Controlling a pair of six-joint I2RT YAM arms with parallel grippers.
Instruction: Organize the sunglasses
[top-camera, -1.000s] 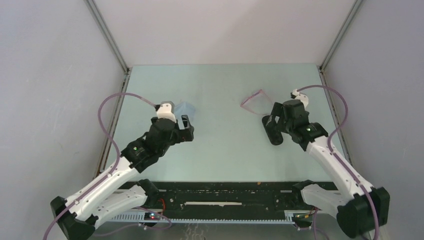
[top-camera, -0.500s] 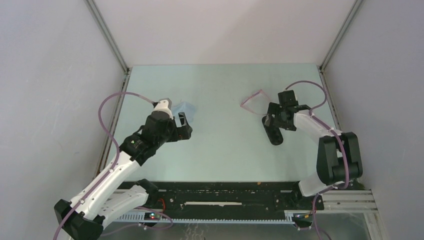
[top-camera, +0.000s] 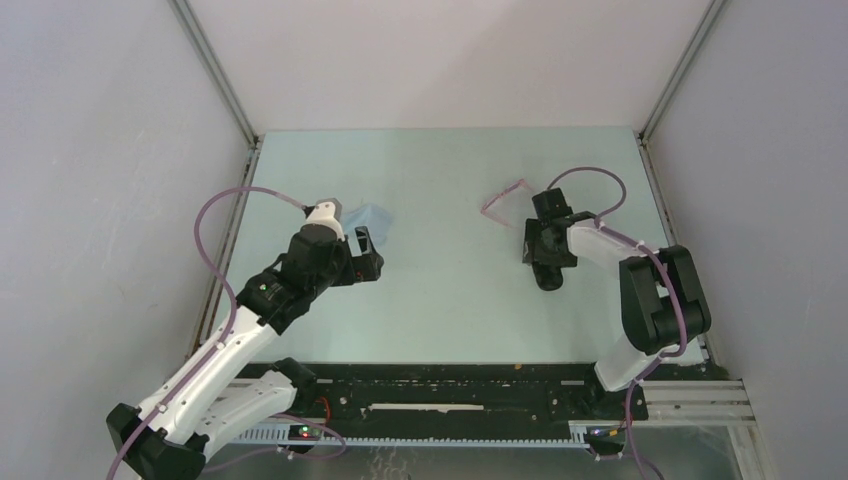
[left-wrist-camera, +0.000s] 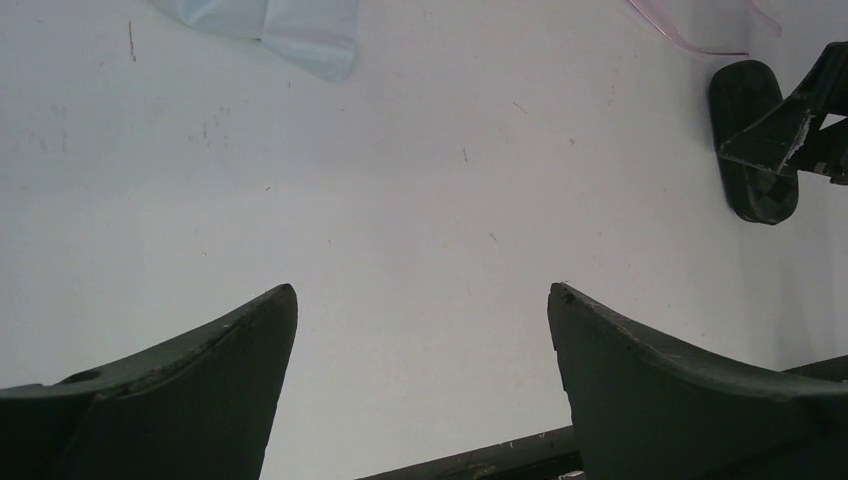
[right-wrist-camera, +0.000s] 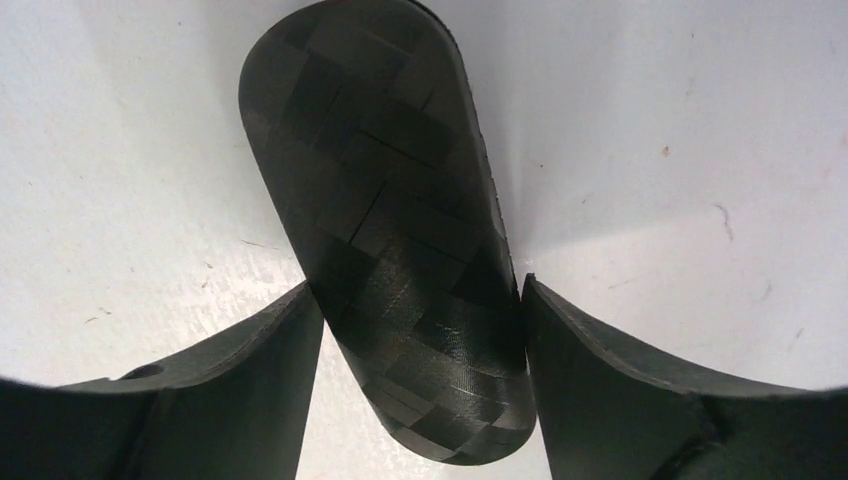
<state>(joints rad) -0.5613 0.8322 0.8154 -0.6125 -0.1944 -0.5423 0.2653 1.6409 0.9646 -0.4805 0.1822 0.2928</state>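
Observation:
The sunglasses (top-camera: 505, 200), with a thin pink-purple frame, lie on the table at the back right; part of the frame shows in the left wrist view (left-wrist-camera: 690, 40). The black checker-textured case (top-camera: 549, 274) lies closed just in front of them and fills the right wrist view (right-wrist-camera: 390, 200). My right gripper (top-camera: 543, 248) is down over the case's far end, and its two fingers (right-wrist-camera: 421, 283) press against both long sides. My left gripper (top-camera: 368, 252) is open and empty above bare table (left-wrist-camera: 420, 290), far left of the case (left-wrist-camera: 755, 140).
A light blue cloth (top-camera: 372, 216) lies crumpled just behind my left gripper, also at the top of the left wrist view (left-wrist-camera: 280, 25). Metal posts and grey walls close in the table on the left, back and right.
My right gripper has moved left and down onto the case, and its fingers now straddle it. My left gripper has hardly moved.

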